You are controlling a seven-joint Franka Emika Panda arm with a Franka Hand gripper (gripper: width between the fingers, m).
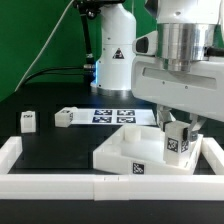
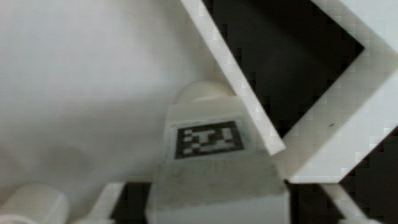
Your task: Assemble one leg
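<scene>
My gripper (image 1: 178,132) is opening around a leg (image 1: 177,143), a small white block with a black-and-white tag, upright. It is at the corner of the large white tray-like piece (image 1: 122,152) nearest the exterior view's right. In the wrist view the leg (image 2: 210,140) sits between my fingers (image 2: 39,205), against the tray piece's raised rim (image 2: 222,60). I cannot tell whether the leg's lower end is seated in a socket. Two more legs (image 1: 28,121) (image 1: 66,118) lie on the black table at the exterior view's left.
The marker board (image 1: 112,115) lies behind the tray piece. A low white wall (image 1: 50,185) runs along the table's front and sides, close to the gripper at the exterior view's right (image 2: 347,100). The robot's base (image 1: 112,55) stands at the back.
</scene>
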